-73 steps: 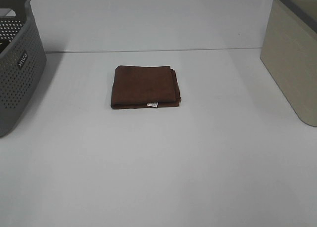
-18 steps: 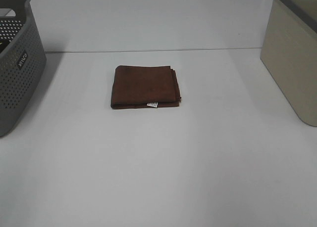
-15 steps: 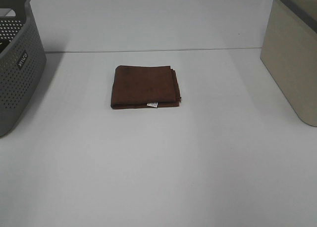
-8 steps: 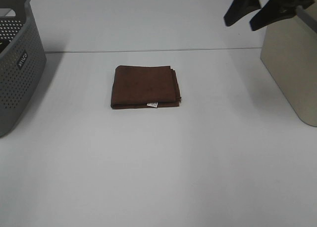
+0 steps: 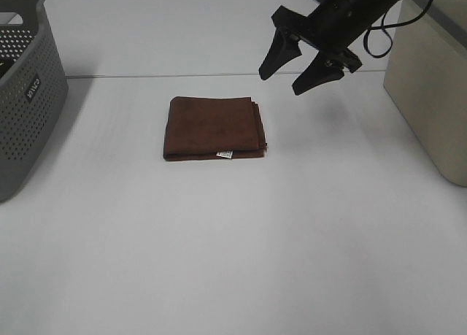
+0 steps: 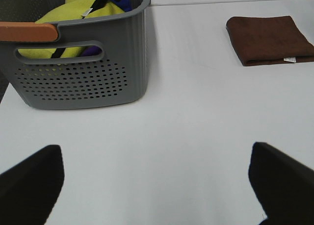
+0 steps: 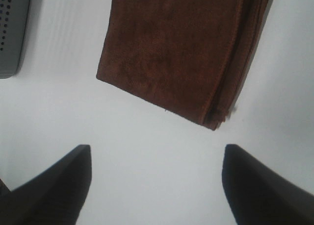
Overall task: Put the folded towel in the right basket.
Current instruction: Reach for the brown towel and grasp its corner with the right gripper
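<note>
A folded brown towel (image 5: 214,128) lies flat on the white table, left of the middle; it also shows in the left wrist view (image 6: 269,39) and the right wrist view (image 7: 181,53). The beige right basket (image 5: 432,87) stands at the right edge. My right gripper (image 5: 290,71) is open and empty, hanging above the table to the right of the towel and behind it; its fingertips (image 7: 64,178) frame the towel in the wrist view. My left gripper (image 6: 157,178) is open and empty, high over the table near the grey basket, out of the exterior view.
A grey perforated basket (image 5: 23,94) stands at the left edge; in the left wrist view the grey basket (image 6: 83,73) holds yellow and dark cloths. A cable loops from the right arm (image 5: 365,10) near the beige basket's rim.
The right arm has come into view from the upper right and moved left and down toward the towel, gripper open. The towel and baskets have not moved.
</note>
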You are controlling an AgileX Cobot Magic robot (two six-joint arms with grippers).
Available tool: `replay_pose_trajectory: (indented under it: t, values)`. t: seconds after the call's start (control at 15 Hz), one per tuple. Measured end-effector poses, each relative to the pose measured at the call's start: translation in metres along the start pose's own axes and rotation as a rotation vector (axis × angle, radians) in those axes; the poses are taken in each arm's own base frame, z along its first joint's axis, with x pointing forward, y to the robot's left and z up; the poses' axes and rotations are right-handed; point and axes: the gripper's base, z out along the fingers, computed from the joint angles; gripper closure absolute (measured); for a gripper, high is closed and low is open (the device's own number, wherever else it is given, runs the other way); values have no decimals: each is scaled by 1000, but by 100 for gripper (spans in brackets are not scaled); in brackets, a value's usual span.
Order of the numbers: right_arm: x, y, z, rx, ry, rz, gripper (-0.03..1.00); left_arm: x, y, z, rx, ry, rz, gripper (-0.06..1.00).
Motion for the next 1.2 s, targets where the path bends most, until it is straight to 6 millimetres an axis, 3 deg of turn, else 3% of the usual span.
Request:
replay_pose_trajectory:
  t: [0.13,0.47,0.8,1.2]
  values:
    - [-12,-21,32,-10,27,39,23,0,0,0,0,0,0,-2]
    - [-20,-47,70,-8,40,74,23,0,0,0,0,0,0,-2]
    - [-18,-64,92,4,26,107,23,0,0,0,0,0,0,-2]
    - [-18,-71,109,-59,-6,151,23,0,0,0,0,0,0,-2]
